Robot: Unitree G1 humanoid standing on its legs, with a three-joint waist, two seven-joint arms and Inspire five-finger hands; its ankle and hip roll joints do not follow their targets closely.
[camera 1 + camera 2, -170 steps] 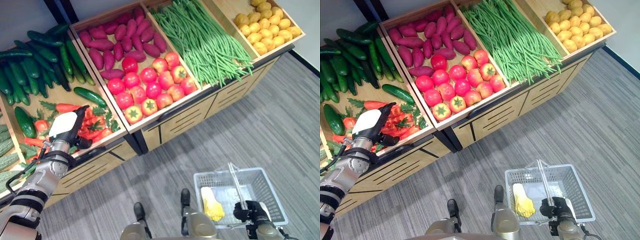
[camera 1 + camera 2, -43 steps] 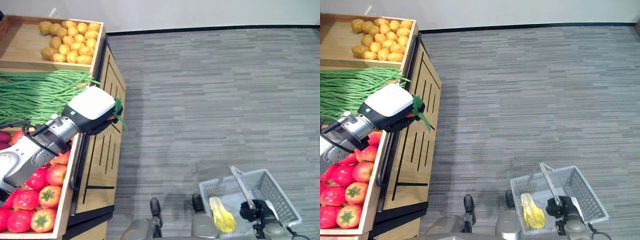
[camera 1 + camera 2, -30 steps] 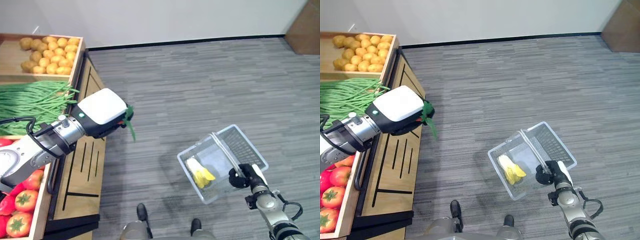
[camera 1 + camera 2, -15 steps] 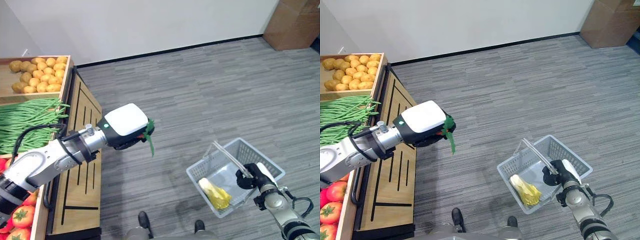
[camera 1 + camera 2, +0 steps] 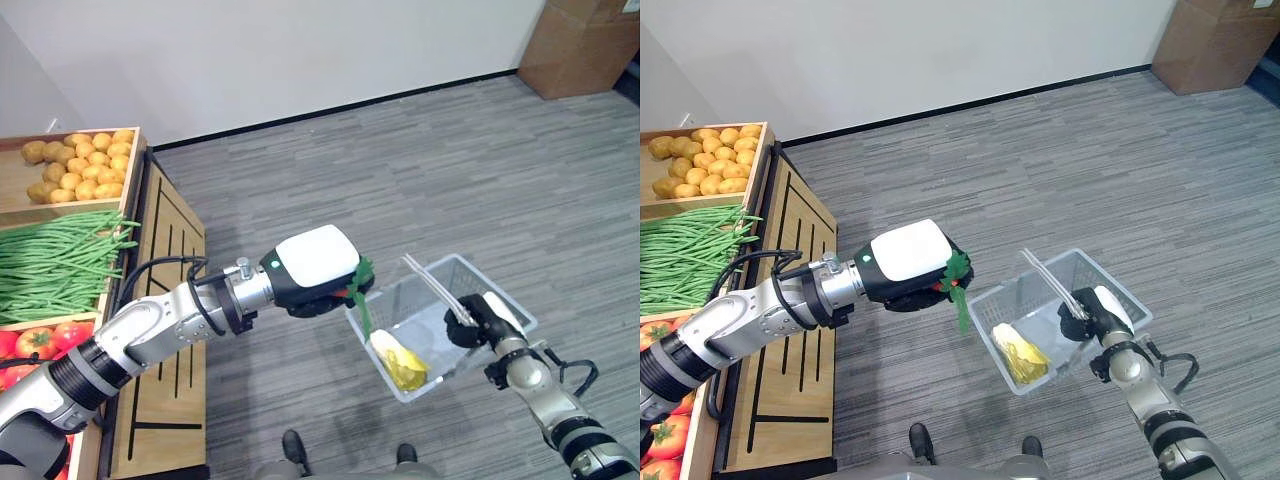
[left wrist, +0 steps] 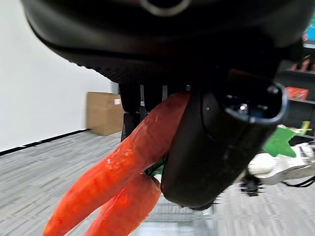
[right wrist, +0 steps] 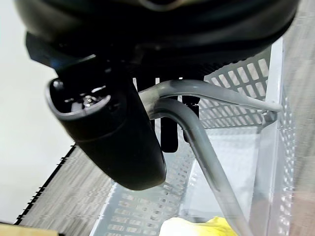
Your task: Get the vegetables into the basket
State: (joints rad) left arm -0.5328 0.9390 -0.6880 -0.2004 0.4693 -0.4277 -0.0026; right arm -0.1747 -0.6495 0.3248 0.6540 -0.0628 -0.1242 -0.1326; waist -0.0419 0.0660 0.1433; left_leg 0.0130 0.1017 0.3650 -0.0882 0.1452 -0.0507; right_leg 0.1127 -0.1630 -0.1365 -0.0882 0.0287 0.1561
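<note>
Above grey floor (image 5: 420, 160), right hand (image 5: 472, 322) grips basket (image 5: 505, 318) holding yellow vegetable (image 5: 400, 362); left hand (image 5: 318, 278) clasps carrots (image 6: 118, 189).

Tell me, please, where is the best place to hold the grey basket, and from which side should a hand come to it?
Probably the handle. The basket is an open mesh tub whose thin walls offer little to grip, while the handle bars arch over its top. Come from above and curl the fingers round the bars, as the right hand does now. That also leaves the near side open for the left hand bringing carrots.
</note>
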